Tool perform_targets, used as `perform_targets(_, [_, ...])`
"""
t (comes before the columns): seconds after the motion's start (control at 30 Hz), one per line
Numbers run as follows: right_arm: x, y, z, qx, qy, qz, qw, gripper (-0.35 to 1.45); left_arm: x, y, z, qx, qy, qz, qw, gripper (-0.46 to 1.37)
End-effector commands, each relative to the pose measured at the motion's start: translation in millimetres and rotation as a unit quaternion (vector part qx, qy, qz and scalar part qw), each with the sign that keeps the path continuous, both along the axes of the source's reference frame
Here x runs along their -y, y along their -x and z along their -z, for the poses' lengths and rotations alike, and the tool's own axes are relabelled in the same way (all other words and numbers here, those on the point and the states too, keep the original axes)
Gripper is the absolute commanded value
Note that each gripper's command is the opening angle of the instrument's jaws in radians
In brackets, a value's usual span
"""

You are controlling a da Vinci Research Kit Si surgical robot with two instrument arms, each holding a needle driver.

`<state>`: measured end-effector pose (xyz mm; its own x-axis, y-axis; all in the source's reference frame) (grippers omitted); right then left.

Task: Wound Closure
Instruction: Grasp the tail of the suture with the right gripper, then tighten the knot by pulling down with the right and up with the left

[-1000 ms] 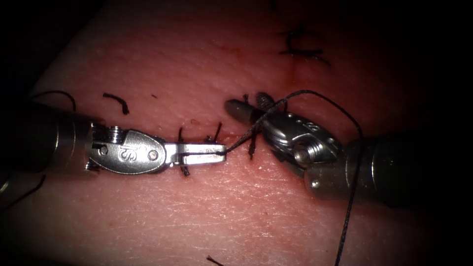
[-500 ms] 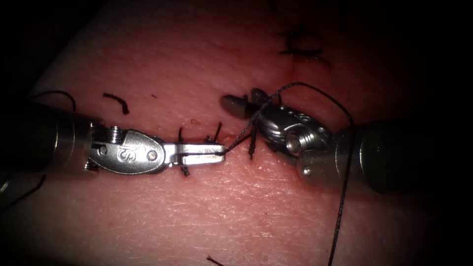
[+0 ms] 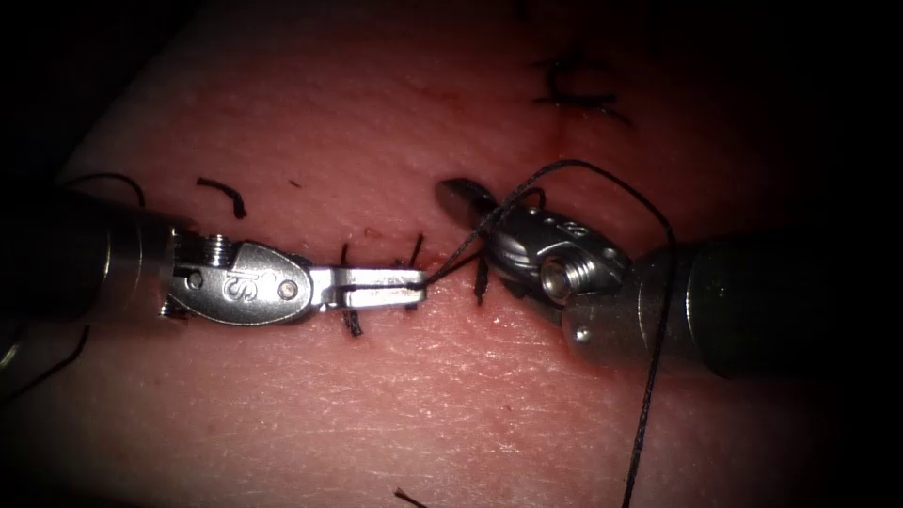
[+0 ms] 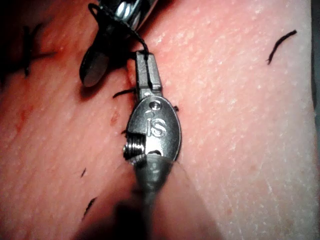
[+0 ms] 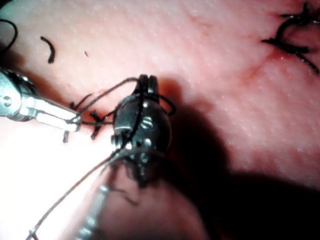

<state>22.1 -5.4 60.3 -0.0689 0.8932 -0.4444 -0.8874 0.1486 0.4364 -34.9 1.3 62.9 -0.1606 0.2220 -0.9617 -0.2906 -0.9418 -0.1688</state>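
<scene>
My left tool (image 3: 417,280) lies across the tissue (image 3: 376,404) from the left, jaws shut on the dark thread (image 3: 450,261) at their tip. In the left wrist view the left tool (image 4: 145,57) pinches the same strand. That thread runs up to my right tool (image 3: 458,193), whose jaws are together, and loops around them. From there it arcs over the right tool's wrist and trails down to the picture's lower edge as a long strand (image 3: 649,376). The right wrist view shows the right tool (image 5: 145,82) closed, with thread wound round it.
A finished stitch (image 3: 574,89) sits farther up the cut. Short stitch tails (image 3: 351,322) stand up beside the left tool's jaws, with another tail (image 3: 482,277) near the right tool. Cut ends of thread (image 3: 223,193) lie loose on the tissue to the left.
The right tool's jaws, spread apart a second ago, have come together, and its wrist has shifted left. The left tool drew back slightly left, keeping hold of the thread.
</scene>
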Motion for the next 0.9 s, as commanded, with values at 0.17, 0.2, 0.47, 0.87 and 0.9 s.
perform_targets(0.17, [0.4, 0.4, 1.1, -0.002, 0.021, 0.004, 1.0, -0.35, -1.6, -0.5, -1.4, -0.002, -0.011, 0.007, 0.9999, -0.35])
perform_targets(0.2, [0.5, 0.4, 1.5, -0.004, 0.028, 0.005, 1.0, -0.35, -2.0, -0.6, -1.9, -0.002, -0.014, 0.008, 0.9999, -0.35])
perform_targets(0.47, [1.7, 0.7, 4.1, -0.01, 0.063, 0.02, 0.998, -0.35, -4.7, -0.2, -4.0, -0.009, -0.025, 0.014, 0.9996, -0.35])
perform_targets(0.87, [4.3, 1.3, 5.9, -0.02, 0.082, 0.04, 0.996, -0.35, -10.6, 1.5, -4.1, -0.011, -0.025, 0.027, 0.9992, -0.35])
perform_targets(0.9, [4.4, 1.4, 5.8, -0.021, 0.082, 0.04, 0.996, -0.35, -11.1, 1.8, -4.3, -0.013, -0.027, 0.027, 0.9992, -0.35])
